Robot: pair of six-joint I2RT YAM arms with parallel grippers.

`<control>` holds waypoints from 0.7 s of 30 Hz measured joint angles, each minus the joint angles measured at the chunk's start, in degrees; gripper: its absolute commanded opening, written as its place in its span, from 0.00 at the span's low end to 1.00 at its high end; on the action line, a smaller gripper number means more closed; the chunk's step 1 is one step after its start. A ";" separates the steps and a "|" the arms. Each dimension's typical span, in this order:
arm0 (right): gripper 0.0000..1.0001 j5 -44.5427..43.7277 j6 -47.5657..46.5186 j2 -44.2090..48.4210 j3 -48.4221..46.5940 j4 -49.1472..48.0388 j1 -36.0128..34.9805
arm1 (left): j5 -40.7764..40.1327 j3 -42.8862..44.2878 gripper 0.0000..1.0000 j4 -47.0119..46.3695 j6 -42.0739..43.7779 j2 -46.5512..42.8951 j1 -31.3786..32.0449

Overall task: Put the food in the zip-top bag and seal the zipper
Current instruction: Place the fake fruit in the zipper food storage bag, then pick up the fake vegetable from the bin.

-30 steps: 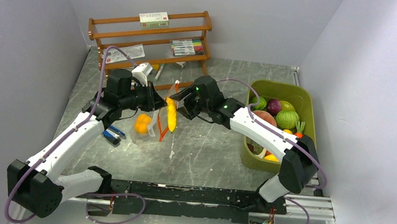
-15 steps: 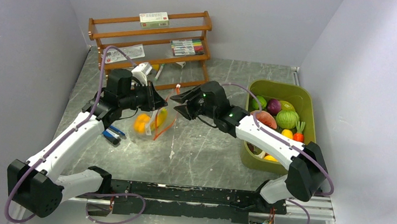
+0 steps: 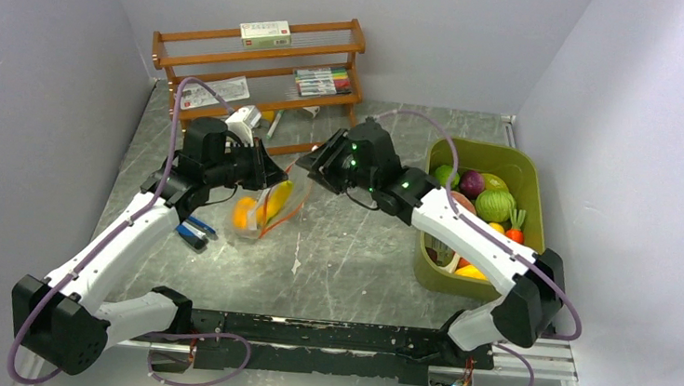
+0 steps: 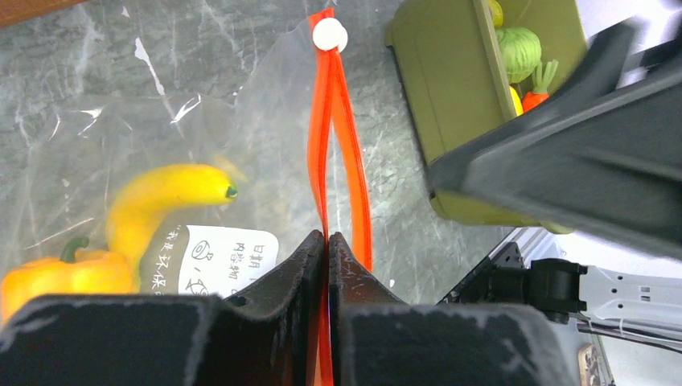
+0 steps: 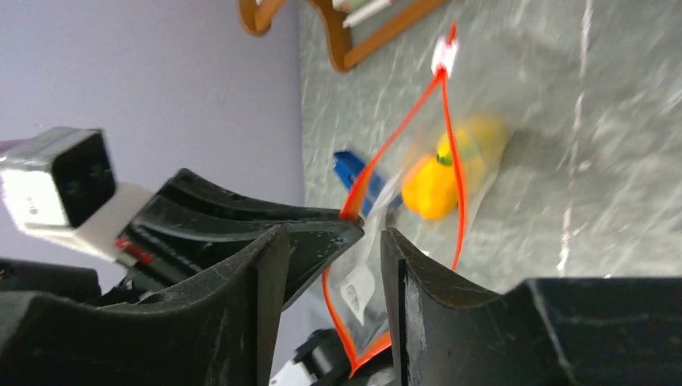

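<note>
Pinching one red-orange track of the zipper (image 4: 317, 145), the left gripper (image 4: 326, 241) has its fingers pressed tight together on it. The zip-top bag (image 3: 266, 213) sits on the grey table (image 3: 360, 260) between the arms, with its mouth open, its tracks parted and a white slider (image 4: 330, 35) at the far end. A yellow banana (image 4: 161, 197) and an orange bell pepper (image 4: 64, 275) are inside. The right gripper (image 5: 334, 236) is just beside the bag mouth, its fingers apart and holding nothing. More toy food (image 3: 494, 204) is in the olive-green bin (image 3: 484, 147) at the right.
</note>
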State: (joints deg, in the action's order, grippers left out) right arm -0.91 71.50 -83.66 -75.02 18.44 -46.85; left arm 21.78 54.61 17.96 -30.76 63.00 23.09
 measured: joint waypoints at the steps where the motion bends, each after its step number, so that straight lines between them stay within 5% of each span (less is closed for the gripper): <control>1: 0.46 -1.29 -2.62 0.35 -1.38 0.98 0.02 | -0.20 0.00 0.07 0.15 0.31 0.00 0.00; 10: 0.46 -19.32 -25.20 8.52 -3.02 10.58 4.13 | -3.63 0.35 0.07 2.93 3.82 0.00 0.02; 21: 0.54 -27.87 -45.81 11.06 -5.88 22.43 22.62 | -4.02 0.35 0.07 4.20 5.27 0.00 0.02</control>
State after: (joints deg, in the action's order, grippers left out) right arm -28.77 25.69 -72.60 -80.90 40.86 -24.23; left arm 17.76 54.96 22.15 -25.50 63.00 23.11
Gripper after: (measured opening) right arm 0.523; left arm 0.071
